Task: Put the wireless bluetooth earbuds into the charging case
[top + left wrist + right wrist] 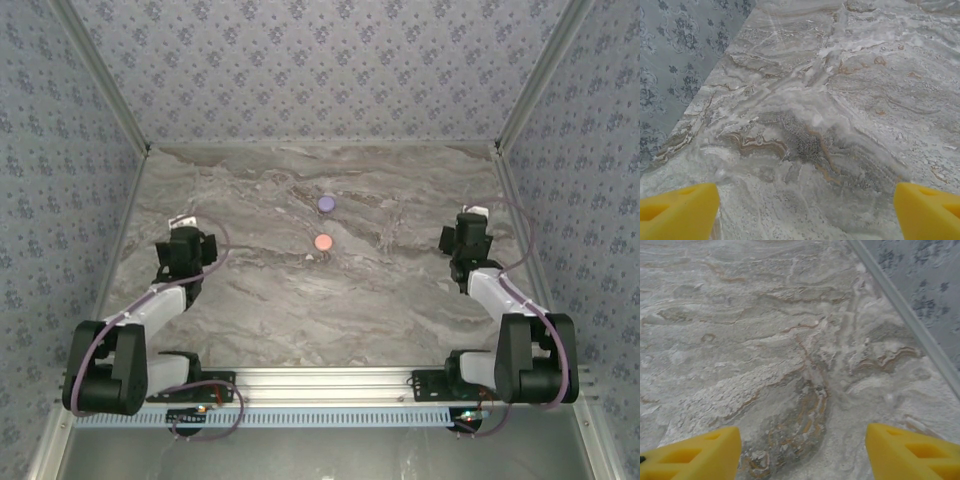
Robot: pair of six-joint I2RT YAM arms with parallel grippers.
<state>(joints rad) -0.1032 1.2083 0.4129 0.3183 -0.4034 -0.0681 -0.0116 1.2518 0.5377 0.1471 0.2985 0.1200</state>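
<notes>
Left gripper (805, 212) and right gripper (802, 452) gape empty near the papered walls (60, 150). Open marble table (300, 310) between; purple disc (326, 203), pink disc (323, 242), perhaps a speck (310, 257) beside it.

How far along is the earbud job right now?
Nothing looks done yet. Nothing is in hand: the left claw and right claw are both open over the table, off to either side of the purple disc and pink disc in the middle. Every pickup and insertion is left. The earbuds are too small to make out here.
</notes>
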